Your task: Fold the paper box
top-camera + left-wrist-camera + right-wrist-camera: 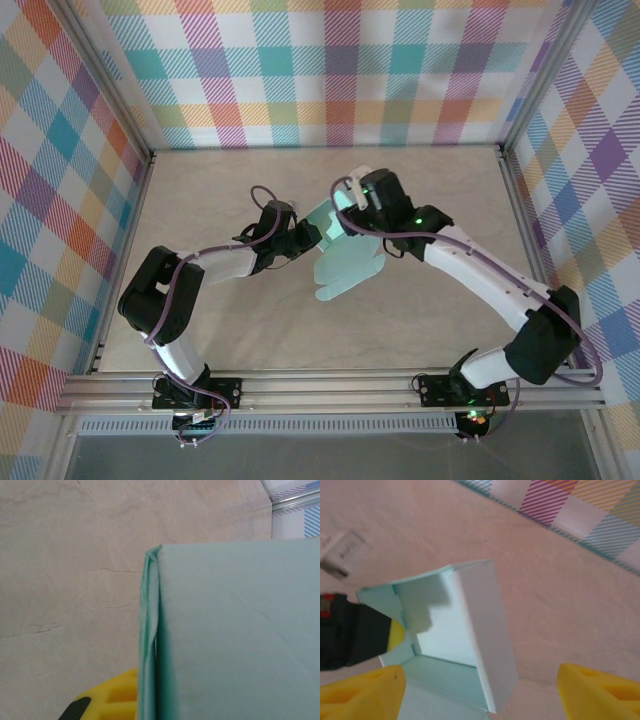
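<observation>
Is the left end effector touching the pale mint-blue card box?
Touching. The right wrist view shows the left end effector shut on a side wall of the pale mint-blue thin-card paper box, its yellow tip pressed against the card.

Two arms built of white tubes joined by bulky black housings: left arm (180, 300), right arm (480, 270). Thin purple cable (215, 250) strung along each, standing off in loose arcs. Small green lights (418, 219) on the right arm's black wrist housing and down at its foot. Flat black base plates (195, 392) under both. On the right claw (480, 700), chunky yellow fingers (600, 690), wedge-shaped, one with a small dark hole. On the left claw (395, 632), a black body, a yellow tip, red marks at the side.
</observation>
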Robot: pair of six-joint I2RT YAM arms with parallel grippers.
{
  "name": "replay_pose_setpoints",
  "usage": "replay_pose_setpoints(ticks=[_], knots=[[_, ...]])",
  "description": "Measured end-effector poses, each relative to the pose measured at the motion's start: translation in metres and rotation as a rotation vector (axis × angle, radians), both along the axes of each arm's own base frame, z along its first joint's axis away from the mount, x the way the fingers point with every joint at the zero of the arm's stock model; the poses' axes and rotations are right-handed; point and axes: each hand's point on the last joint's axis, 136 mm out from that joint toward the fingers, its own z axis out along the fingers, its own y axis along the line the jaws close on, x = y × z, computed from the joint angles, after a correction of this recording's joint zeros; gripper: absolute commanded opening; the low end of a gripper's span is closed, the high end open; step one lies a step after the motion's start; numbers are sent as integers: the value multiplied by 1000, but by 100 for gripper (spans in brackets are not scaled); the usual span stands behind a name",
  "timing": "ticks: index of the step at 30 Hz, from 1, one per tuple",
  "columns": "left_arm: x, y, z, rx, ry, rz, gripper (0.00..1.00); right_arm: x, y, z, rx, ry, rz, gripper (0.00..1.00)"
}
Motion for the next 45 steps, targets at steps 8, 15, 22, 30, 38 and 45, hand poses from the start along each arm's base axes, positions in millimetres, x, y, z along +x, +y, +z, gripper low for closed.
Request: replay_pose_setpoints(ticks=[8, 15, 22, 30, 38, 45], knots=[[0, 0, -1, 8, -2, -6, 0, 5, -28, 3, 235, 104, -72, 73], [-1, 1, -2, 12, 2, -7, 0, 1, -23, -5, 233, 144, -47, 75], [0, 4, 1, 139, 16, -69, 0, 4, -33, -18, 265, 189, -92, 76], [-7, 21, 1, 444, 75, -255, 0, 9, -55, -35, 294, 237, -170, 77], [-43, 63, -36, 723, 299, -414, 0, 2, -60, -56, 289, 291, -178, 78], [-53, 81, -58, 874, 456, -529, 0, 1, -63, -62, 292, 309, -181, 78]])
